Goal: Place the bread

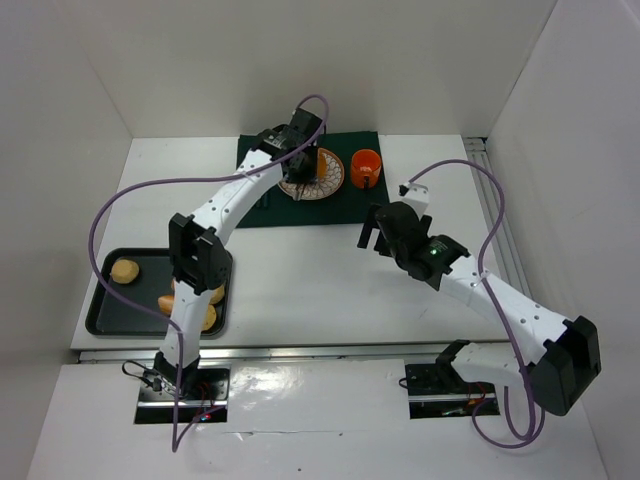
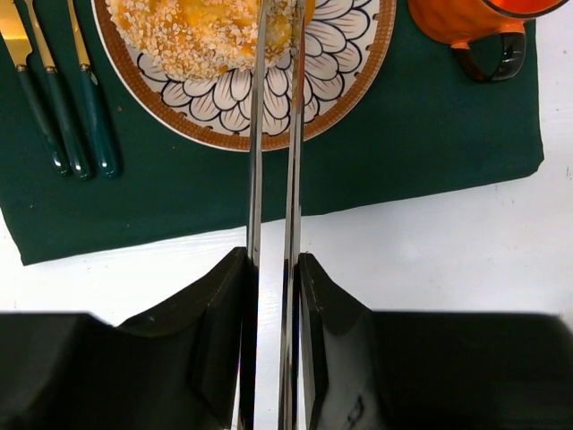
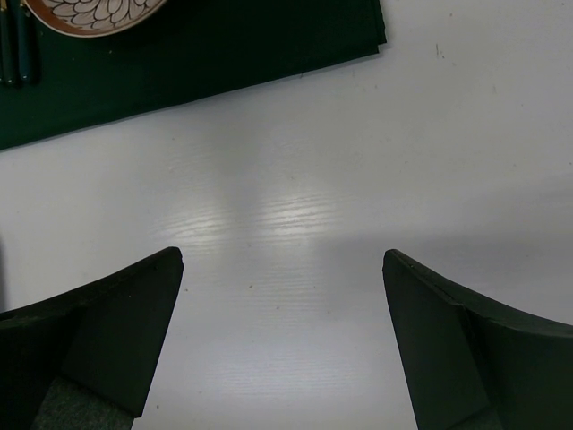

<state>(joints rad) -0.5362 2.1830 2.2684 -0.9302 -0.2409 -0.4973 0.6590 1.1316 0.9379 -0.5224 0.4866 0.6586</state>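
Observation:
A sesame-crusted bread (image 2: 192, 36) lies on the flower-patterned plate (image 2: 331, 98) on the green cloth (image 2: 403, 134). My left gripper (image 2: 273, 255) is shut on a pair of metal tongs (image 2: 256, 161), whose two arms run forward, close together, over the bread's right part. Their tips pass out of the left wrist view, so I cannot tell whether they pinch the bread. From above, the left gripper (image 1: 300, 150) hangs over the plate (image 1: 328, 182). My right gripper (image 1: 372, 232) stands open over bare table, with nothing between its fingers (image 3: 134, 305).
An orange mug (image 1: 366, 167) stands just right of the plate. Green-handled cutlery (image 2: 72, 107) lies on the cloth to its left. A black tray (image 1: 105, 315) at the near left holds more bread rolls (image 1: 125, 270). White walls enclose the table.

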